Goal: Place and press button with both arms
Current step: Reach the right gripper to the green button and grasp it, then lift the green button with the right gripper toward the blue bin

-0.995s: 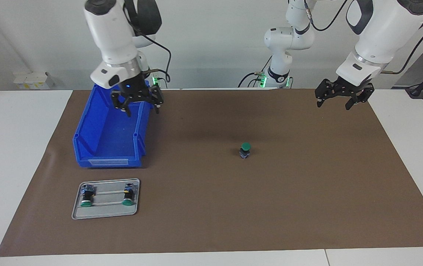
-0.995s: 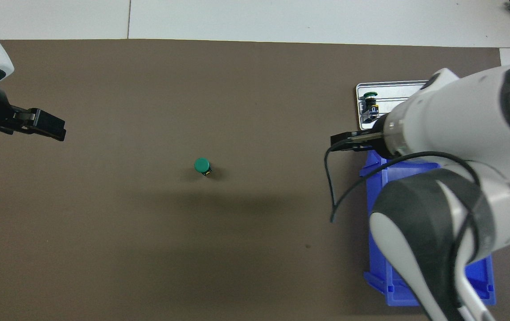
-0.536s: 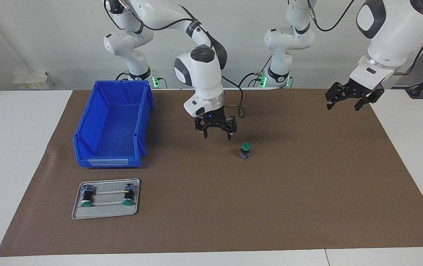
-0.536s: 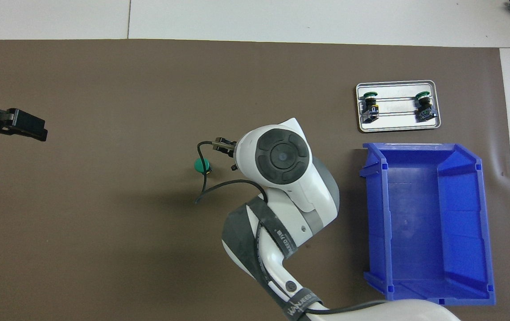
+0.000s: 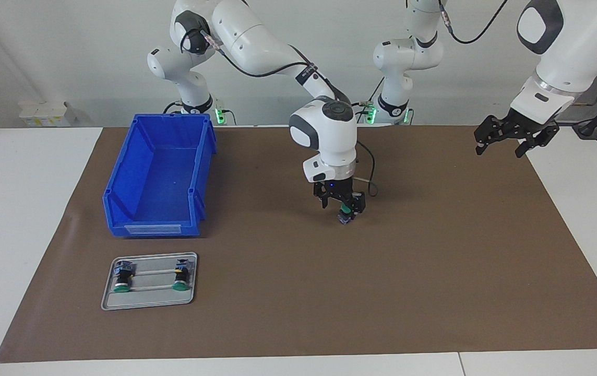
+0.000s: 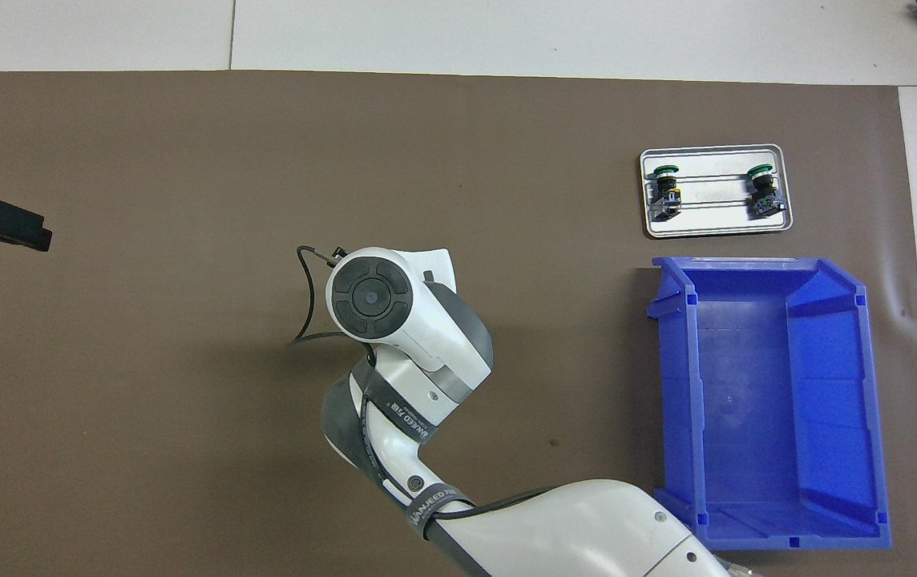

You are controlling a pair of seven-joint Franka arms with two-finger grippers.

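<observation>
From across the table, nearest me, a metal tray (image 5: 148,282) sits by the mat's (image 5: 434,292) corner at the right arm's end, with two spare buttons lying on their sides in it. Next comes the blue bin (image 5: 157,177), its mouth open and nothing showing inside.

Mid-mat stands the button (image 5: 346,214) — upright, green cap on top, its long axis vertical. The right claw (image 5: 339,202) hovers just above it with fingers spread, one to either side; the cap peeks out just inside one finger. I judge nothing is pinched yet. So the button lies straight below and between the fingers, and the coming move is only a closing or a push downward. The right arm is plainly the nearer one.

The left claw (image 5: 513,140) waits, spread and empty, over the mat's edge at the left arm's end.

From overhead the right arm's wrist hides the button entirely — whether a finger touches the cap I cannot tell.
</observation>
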